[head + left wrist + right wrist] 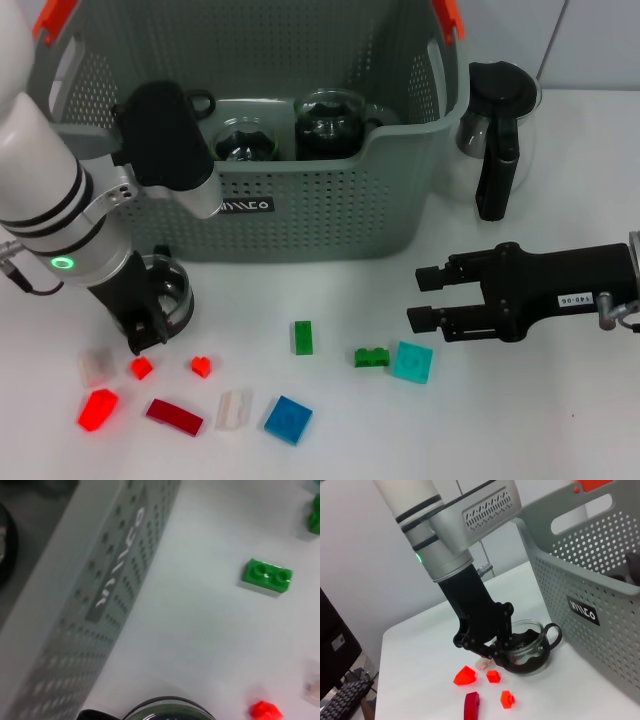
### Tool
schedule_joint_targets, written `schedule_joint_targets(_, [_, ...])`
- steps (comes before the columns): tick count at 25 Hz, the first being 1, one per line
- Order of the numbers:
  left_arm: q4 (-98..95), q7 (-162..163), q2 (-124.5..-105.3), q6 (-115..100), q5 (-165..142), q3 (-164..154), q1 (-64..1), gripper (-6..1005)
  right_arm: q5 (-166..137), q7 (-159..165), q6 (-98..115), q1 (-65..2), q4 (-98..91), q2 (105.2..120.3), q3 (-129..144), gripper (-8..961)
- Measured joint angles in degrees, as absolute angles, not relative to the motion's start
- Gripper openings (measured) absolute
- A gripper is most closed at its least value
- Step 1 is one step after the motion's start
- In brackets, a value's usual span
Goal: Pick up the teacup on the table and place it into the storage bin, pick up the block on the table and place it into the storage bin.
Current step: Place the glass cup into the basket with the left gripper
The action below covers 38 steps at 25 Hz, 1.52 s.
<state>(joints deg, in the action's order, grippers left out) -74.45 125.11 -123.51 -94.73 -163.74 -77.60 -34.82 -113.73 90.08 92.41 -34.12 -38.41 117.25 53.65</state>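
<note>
My left gripper [148,330] pinches the rim of the glass teacup [168,290], which sits on the table [330,290] just in front of the storage bin [300,215]. My right gripper [425,297] waits apart, fingers wide.

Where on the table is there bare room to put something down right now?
The table is bare at its front right, below the right tool, and in the strip between the storage bin and the green brick. The front left is crowded with scattered blocks around the teacup, where the left tool works.
</note>
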Motion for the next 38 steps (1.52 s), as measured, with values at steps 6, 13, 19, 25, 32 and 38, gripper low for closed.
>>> schedule_joint_targets(6, [-77.08,122.32,-123.95,-103.79,-162.77,-75.65,-35.77,62,-113.73,90.09,92.50,-34.47,-38.41,117.24,53.75,642])
schedule_joint_targets(13, [-84.88,118.21,-123.78,-117.62,-151.88,-65.98,-37.78,74,-113.72,90.01,92.57,-34.63,-38.25,117.24,53.79,642])
schedule_joint_targets(19, [-85.33,116.69,-120.58,-118.35,-139.18,-58.28,-39.40,85,-113.73,89.74,92.43,-34.42,-37.85,117.24,53.77,642])
schedule_joint_targets(25, [-80.31,111.46,-118.41,-118.26,-129.74,-47.19,-42.68,95,-113.73,89.91,92.58,-34.33,-37.80,117.24,53.55,642])
schedule_joint_targets(32, [-75.42,109.96,-115.88,-113.61,-122.19,-41.92,-44.25,107,-113.73,90.03,92.50,-34.42,-37.78,117.24,53.43,642])
schedule_joint_targets(38, [-75.18,109.93,-117.88,-100.64,-122.46,-43.00,-44.14,117,-113.73,90.06,92.26,-34.59,-37.78,117.24,53.43,642])
